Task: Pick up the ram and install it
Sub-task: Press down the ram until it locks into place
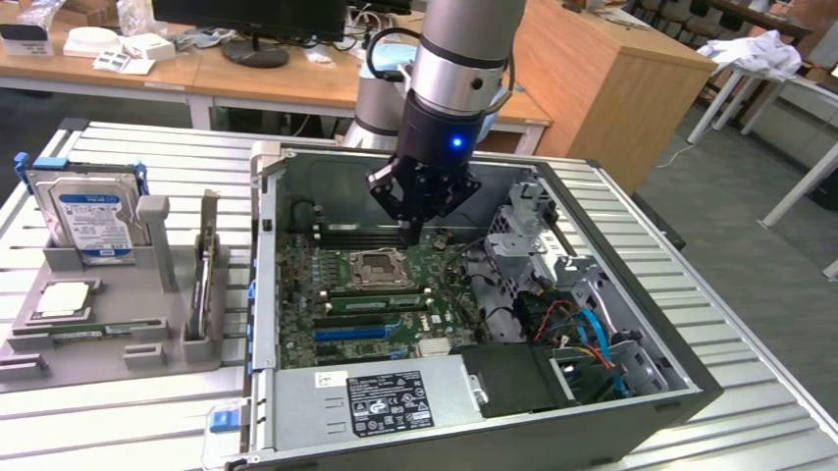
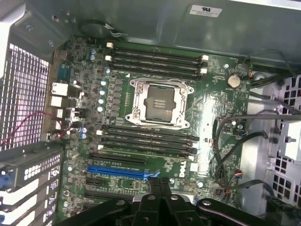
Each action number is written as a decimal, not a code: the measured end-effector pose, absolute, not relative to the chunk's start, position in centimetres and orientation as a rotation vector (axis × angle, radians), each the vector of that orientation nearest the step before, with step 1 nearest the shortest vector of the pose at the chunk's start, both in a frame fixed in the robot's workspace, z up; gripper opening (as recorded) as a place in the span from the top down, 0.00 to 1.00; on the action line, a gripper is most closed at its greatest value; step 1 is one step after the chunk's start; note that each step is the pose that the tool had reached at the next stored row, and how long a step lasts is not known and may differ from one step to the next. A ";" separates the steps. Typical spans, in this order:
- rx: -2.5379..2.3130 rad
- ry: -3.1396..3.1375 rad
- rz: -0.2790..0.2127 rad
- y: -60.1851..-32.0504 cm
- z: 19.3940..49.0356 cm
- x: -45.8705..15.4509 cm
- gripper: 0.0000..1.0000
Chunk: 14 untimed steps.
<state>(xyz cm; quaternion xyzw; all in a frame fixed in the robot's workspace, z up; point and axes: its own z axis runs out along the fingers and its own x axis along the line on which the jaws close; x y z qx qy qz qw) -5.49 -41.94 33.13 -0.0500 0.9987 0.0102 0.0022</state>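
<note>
Exterior view: the hand (image 1: 414, 234) hangs inside the open computer case (image 1: 654, 392), fingertips together, above the motherboard (image 1: 380, 294); a green ram stick (image 1: 375, 301) sits at 6 o'clock of the CPU socket (image 1: 377, 265). Wrist view: fingers (image 2: 160, 188) closed, apparently holding nothing; slots (image 2: 148, 139) below. Judged best practice: align square over a slot, press evenly.

Ram (image 1: 375, 300): long, narrow green stick, standing on edge and level in what looks like one of the black slots (image 1: 380, 312) just below the CPU socket (image 1: 377, 265), parallel to them.
</note>
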 end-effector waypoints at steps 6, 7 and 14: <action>-0.133 3.137 0.033 -41.9 33.1 -5.5 0.89; -0.113 3.138 0.033 -41.9 33.1 -5.5 0.89; -0.007 3.139 0.032 -41.9 33.1 -5.5 0.89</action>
